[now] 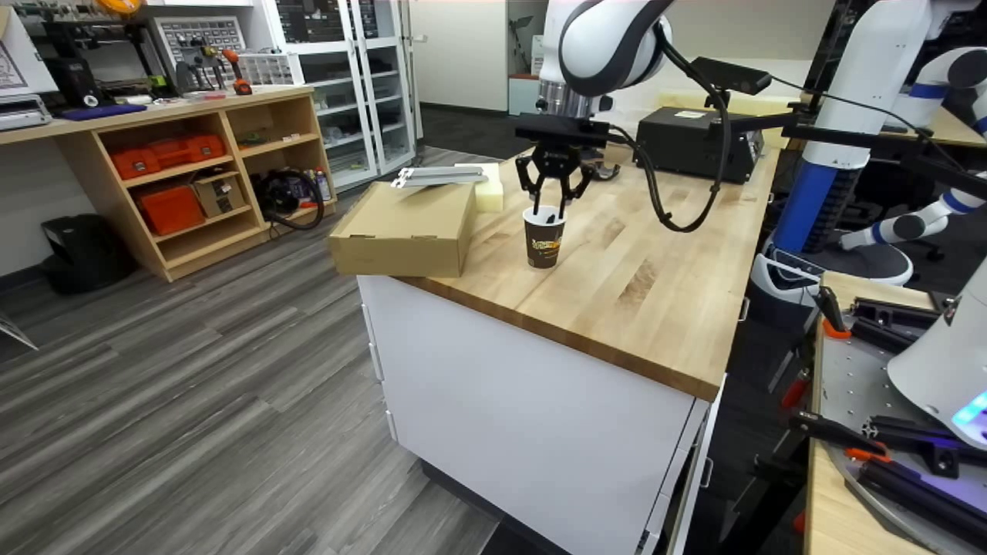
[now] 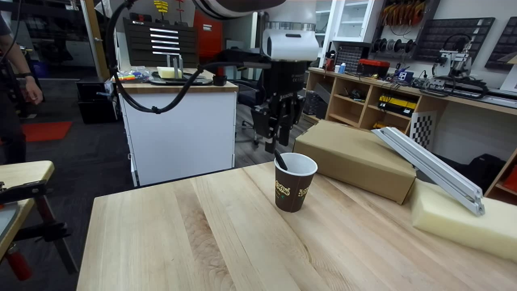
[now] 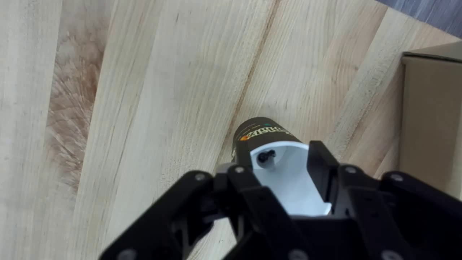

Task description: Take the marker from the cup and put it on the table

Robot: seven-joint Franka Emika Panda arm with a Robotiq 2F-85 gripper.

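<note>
The dark brown cup with a white rim stands upright on the wood-topped table [image 1: 617,308] in both exterior views [image 1: 544,243] [image 2: 293,194]. The black marker [image 2: 280,160] leans inside the cup, its dark end showing at the rim. In the wrist view the marker's black end [image 3: 266,156] lies near the left finger, inside the cup [image 3: 260,131]. My gripper [image 2: 277,142] is open, pointing down just above the cup's mouth. In the wrist view the cup opening shows between the spread fingers [image 3: 279,153], which hold nothing. The marker's lower part is hidden by the cup.
A cardboard box [image 1: 409,223] lies close beside the cup, also in the wrist view [image 3: 429,119]. A metal profile [image 2: 432,165] rests on the box and a foam block [image 2: 464,218]. A black equipment box [image 1: 686,142] stands farther along the table.
</note>
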